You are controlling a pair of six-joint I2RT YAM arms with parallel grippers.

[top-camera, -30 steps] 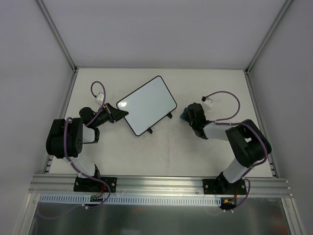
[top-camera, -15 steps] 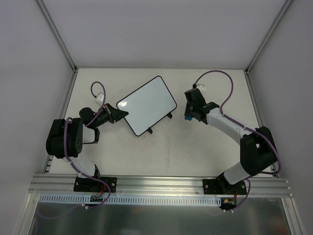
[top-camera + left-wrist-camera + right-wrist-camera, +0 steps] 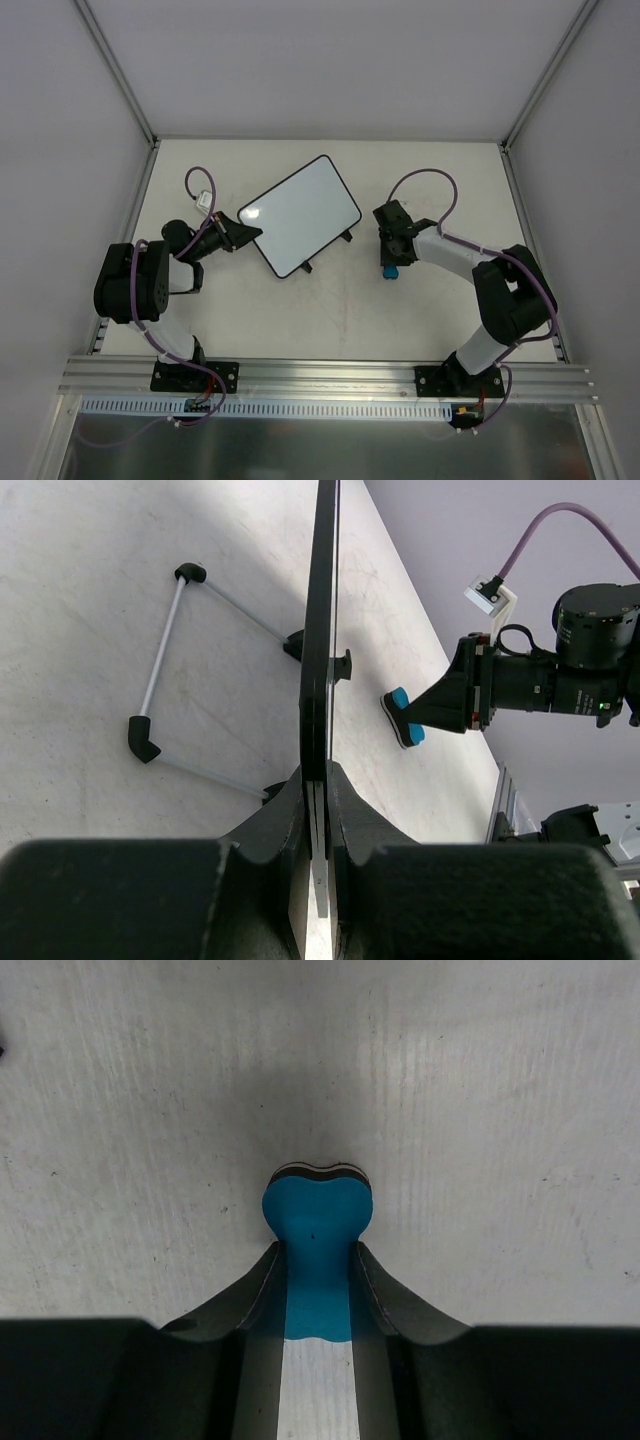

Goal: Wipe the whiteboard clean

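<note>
Blue eraser [image 3: 315, 1222], clamped in the right pincer [image 3: 389, 256], sits beside the whiteboard [image 3: 302, 214], gripped at its edge by the left pincer [image 3: 250, 232]; the board looks blank, wiping seemingly finished.

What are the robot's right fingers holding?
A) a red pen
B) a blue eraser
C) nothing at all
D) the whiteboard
B: the right fingers are pinched shut on the blue eraser, while the whiteboard is clamped in the left fingers.
</note>
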